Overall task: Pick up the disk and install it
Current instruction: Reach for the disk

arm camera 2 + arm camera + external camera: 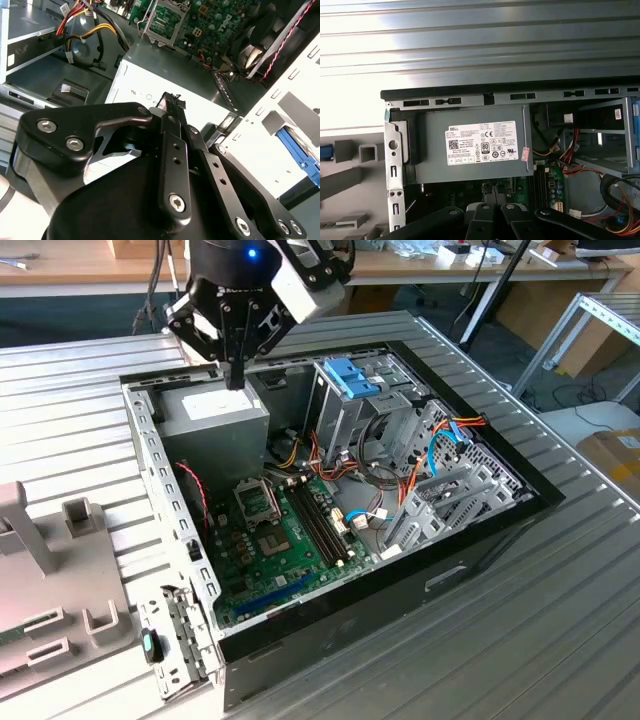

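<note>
Ribbed metal tabletop [560,640] surrounds an open black computer case [400,585]. Upper left in the exterior view, the black gripper [237,372], fingers pressed together and empty, hangs over the grey boxy power supply [215,418]. The disk [325,152] seems the blue-framed sliver outside the case; pick-up looks unstarted, needing spread fingers.

**Reporter:** What sits on the ribbed metal bench [560,620]?

**Photographer:** An open computer case [150,470], its green motherboard [270,540] at six o'clock of the interior.

**Reporter:** And the arm?

**Photographer:** Its black end effector [237,378] hangs at eleven o'clock, fingers drawn together, tips just above the white label [222,402] of the grey power supply [235,435].

**Reporter:** At one o'clock?

**Photographer:** A silver drive cage [345,415] topped by a blue latch [353,378]. Orange, red and blue cables [400,475] spill at three o'clock. A grey fixture [60,580] lies at nine o'clock, outside the case.
</note>
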`<control>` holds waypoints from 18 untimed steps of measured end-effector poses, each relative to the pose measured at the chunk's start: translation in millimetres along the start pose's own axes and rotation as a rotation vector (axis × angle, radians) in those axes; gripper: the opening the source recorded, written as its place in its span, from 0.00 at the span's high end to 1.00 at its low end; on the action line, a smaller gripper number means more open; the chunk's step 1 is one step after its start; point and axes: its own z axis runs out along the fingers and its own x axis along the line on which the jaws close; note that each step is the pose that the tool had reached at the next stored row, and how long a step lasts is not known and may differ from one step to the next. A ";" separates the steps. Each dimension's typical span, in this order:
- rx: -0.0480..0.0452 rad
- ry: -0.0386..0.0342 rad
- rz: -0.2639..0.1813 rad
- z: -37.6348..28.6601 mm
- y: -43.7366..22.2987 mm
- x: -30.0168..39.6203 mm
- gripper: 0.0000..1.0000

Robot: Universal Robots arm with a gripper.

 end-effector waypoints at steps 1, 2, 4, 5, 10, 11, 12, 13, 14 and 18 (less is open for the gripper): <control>0.0000 0.0000 0.000 0.0 -0.1 1.5 0.89; 0.0000 0.0000 0.000 -0.1 -0.2 3.4 0.89; 0.0001 0.0000 0.000 -0.1 -0.3 4.5 0.89; 0.0001 0.0000 0.000 -0.1 -0.4 5.3 0.89; 0.0000 0.0000 0.000 -0.1 -0.4 5.7 0.89; 0.0000 0.0000 0.000 -0.1 -0.4 5.7 0.89; 0.0000 0.0000 0.000 -0.1 -0.5 6.2 0.89; 0.0000 0.0000 0.000 -0.2 -0.5 6.7 0.89; 0.0000 0.0000 0.000 -0.2 -0.6 8.2 0.89; 0.0000 0.0000 0.000 -0.3 -1.0 12.7 0.89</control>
